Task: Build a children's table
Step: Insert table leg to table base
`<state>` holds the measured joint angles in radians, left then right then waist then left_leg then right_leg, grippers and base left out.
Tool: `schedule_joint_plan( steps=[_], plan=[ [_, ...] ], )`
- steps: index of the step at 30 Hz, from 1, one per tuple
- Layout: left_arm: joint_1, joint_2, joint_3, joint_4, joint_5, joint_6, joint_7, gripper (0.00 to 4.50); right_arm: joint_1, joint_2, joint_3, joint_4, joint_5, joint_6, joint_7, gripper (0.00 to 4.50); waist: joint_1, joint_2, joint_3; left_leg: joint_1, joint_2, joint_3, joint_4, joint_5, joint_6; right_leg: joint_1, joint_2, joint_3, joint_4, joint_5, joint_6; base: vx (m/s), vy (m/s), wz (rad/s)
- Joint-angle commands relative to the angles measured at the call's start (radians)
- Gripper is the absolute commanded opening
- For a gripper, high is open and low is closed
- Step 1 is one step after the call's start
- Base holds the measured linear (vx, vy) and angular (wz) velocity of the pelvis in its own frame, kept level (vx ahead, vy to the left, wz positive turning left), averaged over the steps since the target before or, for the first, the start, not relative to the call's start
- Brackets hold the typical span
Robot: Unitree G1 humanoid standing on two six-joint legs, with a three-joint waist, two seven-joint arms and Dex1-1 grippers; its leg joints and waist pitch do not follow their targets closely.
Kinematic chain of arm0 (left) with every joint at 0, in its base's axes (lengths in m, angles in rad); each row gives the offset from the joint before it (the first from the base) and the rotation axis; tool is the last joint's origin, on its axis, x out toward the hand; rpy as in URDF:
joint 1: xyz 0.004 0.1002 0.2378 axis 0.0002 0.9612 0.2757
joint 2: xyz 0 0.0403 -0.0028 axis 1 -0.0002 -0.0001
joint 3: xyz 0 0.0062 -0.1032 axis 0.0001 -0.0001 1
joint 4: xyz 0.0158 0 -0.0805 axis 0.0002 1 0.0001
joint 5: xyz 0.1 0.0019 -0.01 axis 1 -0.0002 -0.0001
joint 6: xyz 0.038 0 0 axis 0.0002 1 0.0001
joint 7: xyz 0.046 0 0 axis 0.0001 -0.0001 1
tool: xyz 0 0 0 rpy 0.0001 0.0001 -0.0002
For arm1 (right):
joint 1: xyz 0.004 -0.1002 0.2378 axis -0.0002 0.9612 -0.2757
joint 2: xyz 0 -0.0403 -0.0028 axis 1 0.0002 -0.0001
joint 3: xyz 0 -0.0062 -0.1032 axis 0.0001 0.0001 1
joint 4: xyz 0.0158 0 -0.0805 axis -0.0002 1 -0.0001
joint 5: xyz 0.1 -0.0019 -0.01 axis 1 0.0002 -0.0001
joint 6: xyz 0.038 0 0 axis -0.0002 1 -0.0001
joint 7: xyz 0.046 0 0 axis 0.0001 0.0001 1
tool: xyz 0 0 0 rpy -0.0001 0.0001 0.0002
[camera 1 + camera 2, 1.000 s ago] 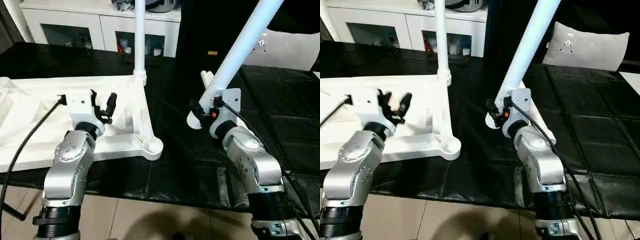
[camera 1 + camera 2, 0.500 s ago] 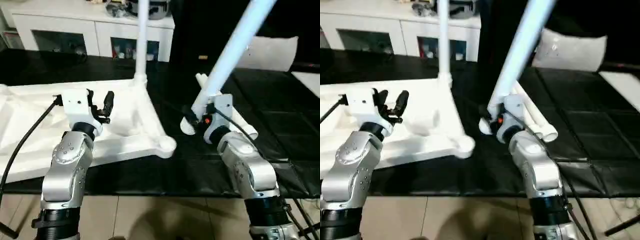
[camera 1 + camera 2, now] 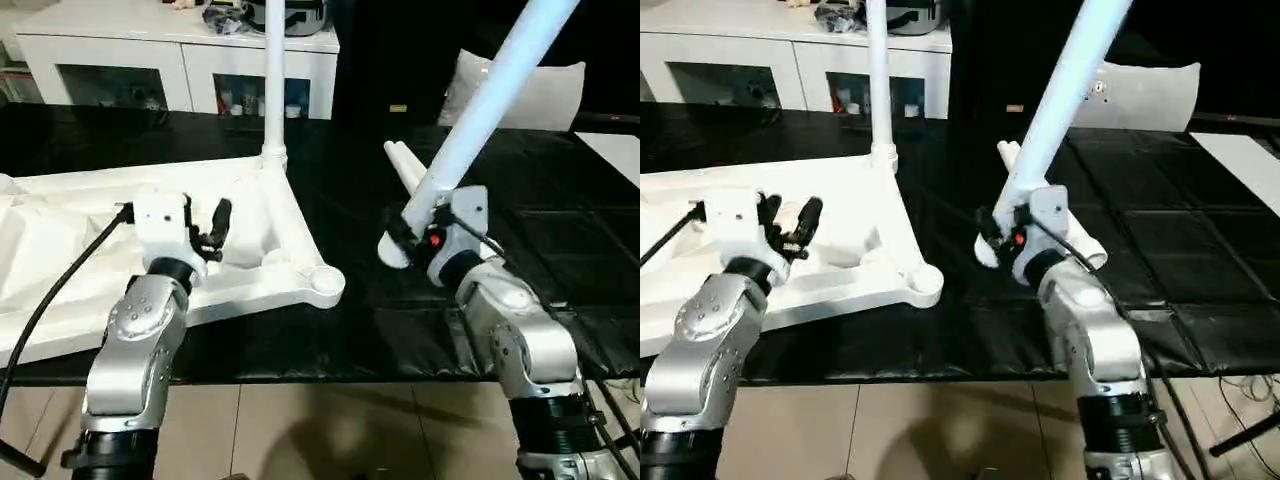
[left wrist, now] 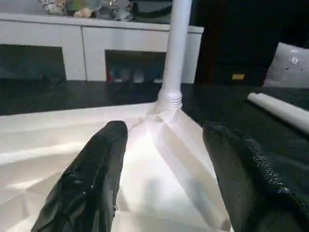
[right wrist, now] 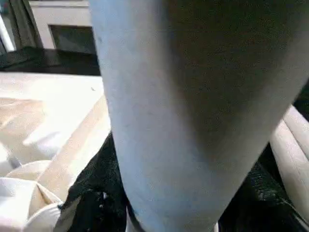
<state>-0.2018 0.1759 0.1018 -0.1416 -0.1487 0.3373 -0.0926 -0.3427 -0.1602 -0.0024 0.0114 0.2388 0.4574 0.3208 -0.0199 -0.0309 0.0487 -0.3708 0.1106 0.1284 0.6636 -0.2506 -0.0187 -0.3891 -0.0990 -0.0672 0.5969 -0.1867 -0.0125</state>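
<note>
- Table top [image 3: 60, 250] lies underside up at left on the black tabletop [image 3: 560, 240], one leg [image 3: 272, 90] upright at its far corner.
- Left gripper [image 3: 203, 222]: jaws open above it.
- Right gripper [image 3: 412, 232]: jaws grip a tilted leg [image 3: 490, 95].

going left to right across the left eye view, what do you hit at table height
table top → left gripper → upright leg screwed into the far corner → empty corner socket → right gripper shut on a tilted leg → black table cover
</note>
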Motion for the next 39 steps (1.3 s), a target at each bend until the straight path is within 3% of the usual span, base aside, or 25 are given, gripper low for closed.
schedule_joint_plan(
  steps=[1, 8, 10, 11, 13, 14, 17, 18, 19, 20, 21, 22, 23, 24, 25, 27, 29, 30, 31, 33, 35, 36, 37, 38, 39],
  plan=[
    [-0.001, 0.004, -0.007, -0.029, 0.010, 0.008, -0.001, 2.88, 0.005, -0.005, -0.003, -0.020, 0.000, -0.002, 0.001, 1.91, 0.004, 0.007, -0.049, 0.005, 0.094, -0.040, -0.120, -0.330, -0.040, 0.028, -0.069, 0.046, -0.074, -0.387, -0.109, 0.000, 0.000, 0.00],
    [0.007, 0.012, 0.010, -0.062, -0.010, -0.006, -0.019, 2.88, 0.042, 0.010, 0.023, -0.047, 0.025, -0.038, 0.047, 1.91, 0.014, 0.005, -0.057, -0.004, 0.100, -0.033, -0.118, -0.224, -0.026, 0.035, -0.061, 0.048, -0.054, -0.242, -0.159, 0.033, -0.017, 0.00],
    [0.011, 0.027, 0.007, -0.067, -0.014, -0.003, -0.040, 2.88, 0.052, 0.011, 0.053, -0.057, 0.015, -0.042, 0.061, 1.91, 0.017, 0.008, -0.062, -0.009, 0.098, -0.030, -0.113, -0.154, -0.016, 0.039, -0.059, 0.050, -0.045, -0.151, -0.180, 0.062, -0.031, -0.02],
    [0.014, 0.036, 0.000, -0.067, -0.009, -0.002, -0.049, 2.88, 0.055, 0.013, 0.064, -0.061, 0.009, -0.047, 0.064, 1.91, 0.023, 0.017, -0.068, -0.006, 0.097, -0.026, -0.106, -0.076, 0.000, 0.040, -0.057, 0.050, -0.035, -0.050, -0.200, 0.068, -0.034, -0.01],
    [0.016, 0.049, -0.013, -0.065, 0.004, 0.001, -0.062, 2.88, 0.059, 0.019, 0.075, -0.062, -0.001, -0.066, 0.063, 1.91, 0.031, 0.014, -0.070, -0.010, 0.097, -0.018, -0.103, 0.040, 0.050, 0.045, -0.054, 0.047, -0.024, 0.074, -0.230, 0.000, 0.000, 0.00],
    [0.013, 0.050, -0.015, -0.065, 0.002, 0.004, -0.067, 2.88, 0.059, 0.020, 0.077, -0.060, -0.002, -0.068, 0.062, 1.91, 0.033, 0.014, -0.068, -0.007, 0.097, -0.016, -0.103, 0.021, 0.053, 0.046, -0.055, 0.048, -0.027, 0.052, -0.233, 0.000, 0.000, 0.00],
    [0.000, 0.048, -0.019, -0.065, -0.002, 0.011, -0.072, 2.88, 0.060, 0.025, 0.083, -0.052, -0.002, -0.069, 0.076, 1.91, 0.034, 0.006, -0.054, 0.011, 0.107, -0.012, -0.126, -0.224, 0.001, 0.055, -0.057, 0.046, -0.047, -0.233, -0.215, 0.000, 0.000, 0.00],
    [-0.001, 0.048, -0.020, -0.064, -0.001, 0.010, -0.072, 2.88, 0.060, 0.024, 0.086, -0.051, -0.003, -0.070, 0.081, 1.91, 0.031, 0.009, -0.046, 0.025, 0.107, -0.011, -0.132, -0.328, -0.021, 0.046, -0.053, 0.045, -0.060, -0.358, -0.192, 0.000, 0.000, 0.00],
    [-0.002, 0.049, -0.020, -0.062, 0.000, 0.009, -0.072, 2.88, 0.060, 0.023, 0.087, -0.051, -0.004, -0.072, 0.083, 1.91, 0.038, 0.012, -0.036, -0.050, 0.080, -0.055, -0.152, -0.389, 0.032, 0.108, -0.081, -0.008, -0.064, -0.553, -0.100, 0.000, 0.000, 0.00],
    [-0.003, 0.050, -0.021, -0.060, 0.001, 0.007, -0.072, 2.88, 0.060, 0.021, 0.090, -0.052, -0.006, -0.075, 0.085, 1.91, 0.045, 0.014, -0.036, -0.017, 0.069, -0.052, -0.135, -0.426, 0.025, 0.092, -0.097, -0.015, -0.095, -0.667, -0.070, -0.003, -0.023, 0.36],
    [-0.004, 0.051, -0.023, -0.057, 0.001, 0.005, -0.073, 2.88, 0.060, 0.020, 0.091, -0.052, -0.009, -0.084, 0.084, 1.91, 0.035, 0.008, -0.036, -0.008, 0.064, -0.054, -0.118, -0.424, 0.026, 0.091, -0.113, -0.021, -0.109, -0.738, -0.063, 0.029, -0.025, 0.56],
    [-0.005, 0.051, -0.026, -0.054, 0.001, 0.004, -0.074, 2.88, 0.062, 0.023, 0.085, -0.050, -0.007, -0.099, 0.081, 1.91, 0.033, 0.016, -0.033, -0.006, 0.082, -0.051, -0.112, -0.373, 0.013, 0.106, -0.113, -0.024, -0.131, -0.771, -0.077, 0.029, -0.025, 0.56],
    [-0.006, 0.051, -0.026, -0.052, 0.001, 0.003, -0.075, 2.88, 0.062, 0.024, 0.081, -0.048, -0.006, -0.105, 0.079, 1.91, 0.035, 0.024, -0.030, 0.001, 0.086, -0.053, -0.119, -0.386, 0.007, 0.105, -0.105, -0.034, -0.132, -0.750, -0.080, 0.048, -0.025, 0.45],
    [-0.006, 0.051, -0.033, -0.050, 0.001, 0.003, -0.083, 2.88, 0.060, 0.028, 0.068, -0.037, 0.002, -0.103, 0.066, 1.91, 0.017, 0.035, -0.040, 0.059, 0.116, -0.046, -0.128, -0.430, -0.023, 0.073, -0.066, -0.033, -0.119, -0.616, -0.100, 0.080, -0.010, 0.33],
    [-0.004, 0.051, -0.039, -0.050, 0.001, 0.002, -0.092, 2.88, 0.057, 0.030, 0.056, -0.025, 0.008, -0.095, 0.054, 1.91, 0.010, 0.035, -0.040, 0.065, 0.132, -0.055, -0.151, -0.446, -0.036, 0.075, -0.042, -0.033, -0.088, -0.430, -0.143, 0.080, -0.010, 0.33],
    [-0.005, 0.050, -0.048, -0.048, 0.001, 0.001, -0.103, 2.88, 0.052, 0.026, 0.049, -0.016, 0.004, -0.095, 0.049, 1.91, 0.009, 0.038, -0.051, 0.082, 0.133, -0.051, -0.158, -0.374, -0.019, 0.070, -0.035, -0.027, -0.052, -0.193, -0.208, 0.090, 0.011, 0.10],
    [-0.007, 0.047, -0.056, -0.041, 0.002, -0.003, -0.109, 2.88, 0.050, 0.020, 0.048, -0.013, -0.002, -0.100, 0.054, 1.91, 0.009, 0.030, -0.062, 0.059, 0.111, -0.035, -0.143, -0.161, 0.049, 0.096, -0.040, -0.016, -0.041, -0.032, -0.242, 0.090, 0.012, 0.00],
    [-0.009, 0.047, -0.060, -0.036, 0.004, -0.008, -0.110, 2.88, 0.050, 0.019, 0.046, -0.013, -0.003, -0.100, 0.057, 1.91, 0.019, 0.021, -0.072, 0.034, 0.088, -0.013, -0.125, -0.026, 0.101, 0.126, -0.051, -0.006, -0.042, 0.024, -0.257, 0.064, 0.001, -0.08],
    [-0.010, 0.047, -0.062, -0.032, 0.005, -0.011, -0.111, 2.88, 0.050, 0.018, 0.046, -0.013, -0.005, -0.100, 0.056, 1.91, 0.028, 0.017, -0.076, 0.018, 0.076, -0.001, -0.115, 0.051, 0.140, 0.140, -0.056, 0.002, -0.043, 0.037, -0.267, 0.064, 0.001, -0.08],
    [-0.008, 0.048, -0.064, -0.025, 0.007, -0.023, -0.114, 2.88, 0.051, 0.013, 0.049, -0.014, -0.015, -0.102, 0.052, 1.91, 0.031, 0.012, -0.078, 0.009, 0.075, 0.002, -0.108, 0.107, 0.176, 0.149, -0.054, 0.002, -0.042, 0.016, -0.271, 0.000, 0.000, 0.00],
    [0.002, 0.052, -0.065, -0.018, 0.008, -0.038, -0.124, 2.88, 0.055, 0.017, 0.043, -0.021, -0.004, -0.087, 0.050, 1.91, 0.029, 0.021, -0.079, 0.016, 0.077, 0.002, -0.108, 0.130, 0.189, 0.143, -0.047, -0.004, -0.040, 0.005, -0.267, 0.073, -0.016, -0.04],
    [0.018, 0.063, -0.072, -0.014, 0.010, -0.055, -0.145, 2.88, 0.060, 0.016, 0.041, -0.032, 0.006, -0.074, 0.047, 1.91, 0.024, 0.024, -0.078, 0.042, 0.085, -0.004, -0.111, 0.145, 0.215, 0.125, -0.033, -0.013, -0.035, -0.005, -0.271, 0.086, -0.013, 0.00],
    [0.025, 0.069, -0.075, -0.014, 0.012, -0.059, -0.153, 2.88, 0.061, 0.015, 0.041, -0.035, 0.007, -0.073, 0.047, 1.91, 0.015, 0.045, -0.082, 0.135, 0.124, 0.022, -0.115, 0.105, 0.154, 0.069, -0.012, 0.007, -0.026, -0.051, -0.274, 0.054, -0.005, 0.00],
    [0.036, 0.076, -0.076, -0.015, 0.014, -0.063, -0.162, 2.88, 0.065, 0.011, 0.040, -0.037, 0.009, -0.074, 0.048, 1.91, 0.007, 0.028, -0.073, 0.156, 0.150, 0.011, -0.129, 0.095, 0.102, 0.047, -0.001, 0.004, -0.007, -0.060, -0.261, 0.095, -0.016, -0.27],
    [0.042, 0.077, -0.073, -0.014, 0.014, -0.067, -0.165, 2.88, 0.068, 0.009, 0.038, -0.038, 0.010, -0.073, 0.047, 1.91, 0.012, 0.021, -0.045, 0.177, 0.170, 0.034, -0.148, -0.029, 0.015, 0.011, -0.007, 0.010, 0.000, -0.106, -0.245, 0.075, -0.018, -0.51]
  ],
)
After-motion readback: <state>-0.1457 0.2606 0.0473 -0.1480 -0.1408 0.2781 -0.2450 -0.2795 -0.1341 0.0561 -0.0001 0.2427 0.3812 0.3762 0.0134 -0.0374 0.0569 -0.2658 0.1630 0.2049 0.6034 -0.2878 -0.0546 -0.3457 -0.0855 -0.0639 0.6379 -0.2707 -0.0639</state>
